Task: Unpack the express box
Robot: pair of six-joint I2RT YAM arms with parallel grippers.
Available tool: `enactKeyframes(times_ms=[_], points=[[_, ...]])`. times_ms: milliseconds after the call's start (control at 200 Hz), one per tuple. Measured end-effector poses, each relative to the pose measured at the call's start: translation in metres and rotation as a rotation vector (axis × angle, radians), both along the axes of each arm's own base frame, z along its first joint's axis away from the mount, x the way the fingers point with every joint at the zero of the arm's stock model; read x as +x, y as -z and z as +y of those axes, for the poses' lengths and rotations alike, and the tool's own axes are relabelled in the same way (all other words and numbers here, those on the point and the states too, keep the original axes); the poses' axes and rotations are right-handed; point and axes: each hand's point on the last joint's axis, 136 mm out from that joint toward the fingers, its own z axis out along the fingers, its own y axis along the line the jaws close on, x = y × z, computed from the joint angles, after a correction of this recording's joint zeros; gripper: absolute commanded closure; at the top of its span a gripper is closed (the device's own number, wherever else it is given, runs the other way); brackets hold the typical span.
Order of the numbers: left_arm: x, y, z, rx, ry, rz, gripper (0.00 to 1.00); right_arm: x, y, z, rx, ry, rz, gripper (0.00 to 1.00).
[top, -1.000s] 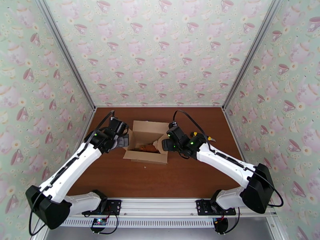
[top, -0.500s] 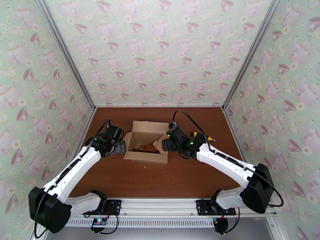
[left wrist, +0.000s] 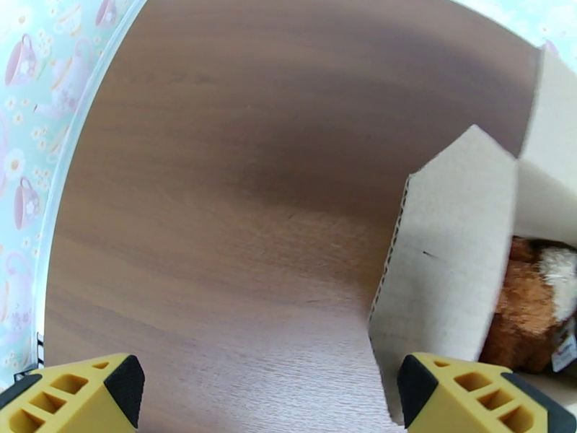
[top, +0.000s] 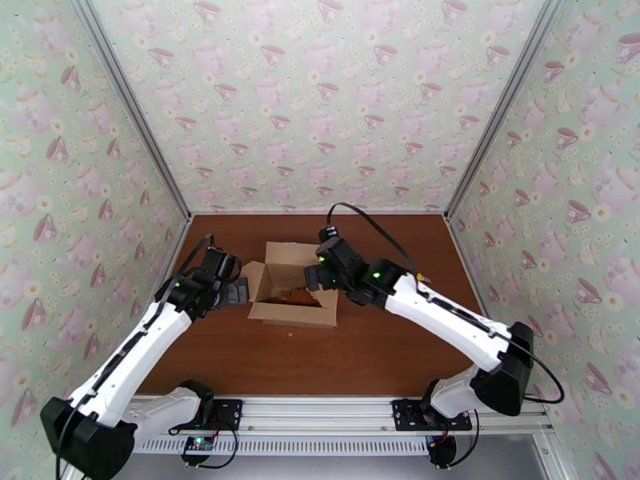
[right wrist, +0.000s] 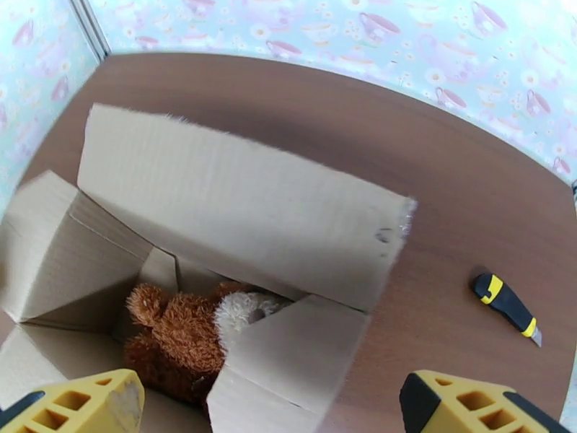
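Sitting on table [top: 376, 354], flaps up, toy [right wrist: 180, 340] inside, box [top: 293, 316] seems light, stiff, flaps bendy; take by a wall. Right gripper [right wrist: 272, 402] above box, left gripper [left wrist: 270, 391] beside it, both spread wide, empty.

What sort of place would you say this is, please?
Probably a staged robot test booth: teacup-patterned panels in aluminium framing enclose a wooden table, with a mounting rail at its near edge.

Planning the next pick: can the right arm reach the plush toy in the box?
Probably yes: the box flaps stand open, the toy lies mostly uncovered, and the open right gripper hovers above.
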Motion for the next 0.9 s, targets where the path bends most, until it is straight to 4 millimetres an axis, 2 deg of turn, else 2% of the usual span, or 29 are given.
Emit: enactKeyframes(times_ms=[185, 311, 601, 902], points=[[0.003, -0.022, -0.016, -0.026, 0.051, -0.045, 0.00, 0.004, 0.044, 0.001, -0.200, 0.029, 0.038, 0.00], [0.004, -0.024, -0.026, -0.030, 0.080, -0.044, 0.00, 0.006, 0.061, -0.002, -0.299, 0.053, 0.046, 0.00], [0.012, -0.002, -0.048, -0.008, 0.134, 0.020, 0.00, 0.009, 0.070, -0.008, -0.395, 0.088, 0.031, 0.00], [0.017, 0.010, -0.050, 0.011, 0.129, 0.036, 0.00, 0.012, 0.070, -0.013, -0.425, 0.105, 0.014, 0.00]])
